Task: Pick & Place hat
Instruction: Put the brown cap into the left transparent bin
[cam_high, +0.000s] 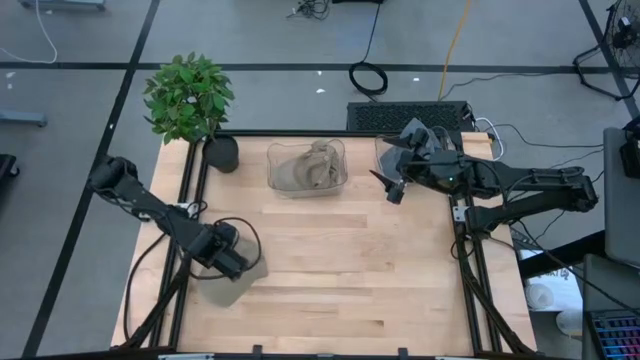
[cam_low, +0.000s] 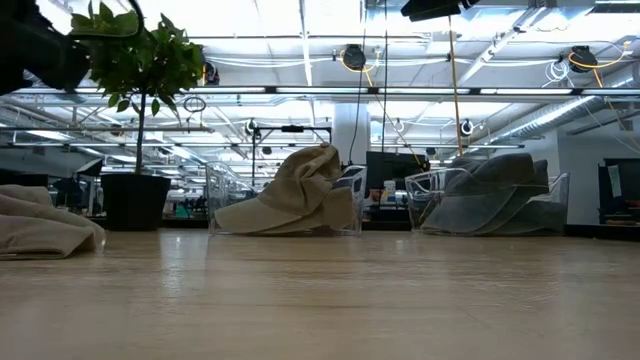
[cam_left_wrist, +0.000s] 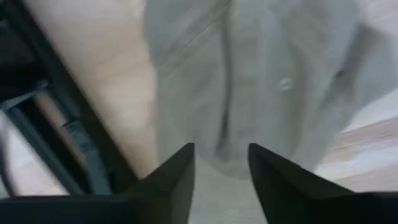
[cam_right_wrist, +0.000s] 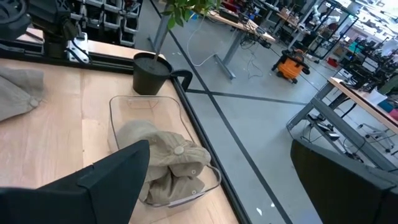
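A beige hat (cam_high: 238, 284) lies flat on the wooden table near its left edge, crown button up (cam_left_wrist: 285, 84); the low view shows it at the far left (cam_low: 40, 228). My left gripper (cam_high: 228, 262) points down right over its edge, and the two fingers (cam_left_wrist: 221, 155) stand apart with beige cloth showing between them. My right gripper (cam_high: 393, 183) hangs open, high over the far right of the table, with nothing between its fingers (cam_right_wrist: 230, 186). My left gripper comes at the hat's rim (cam_left_wrist: 217, 146) from above, pointing down, one finger on either side of the cloth there. Whether the fingertips touch the cloth, I cannot tell. The hat lies on the table, slack.
A clear bin (cam_high: 340, 182) at the far middle holds more beige hats (cam_low: 290, 195). A second clear bin (cam_low: 490, 200) with grey hats stands to its right, under my right arm. A potted plant (cam_high: 188, 98) is at the far left. Black frame rails (cam_high: 186, 225) border the table.
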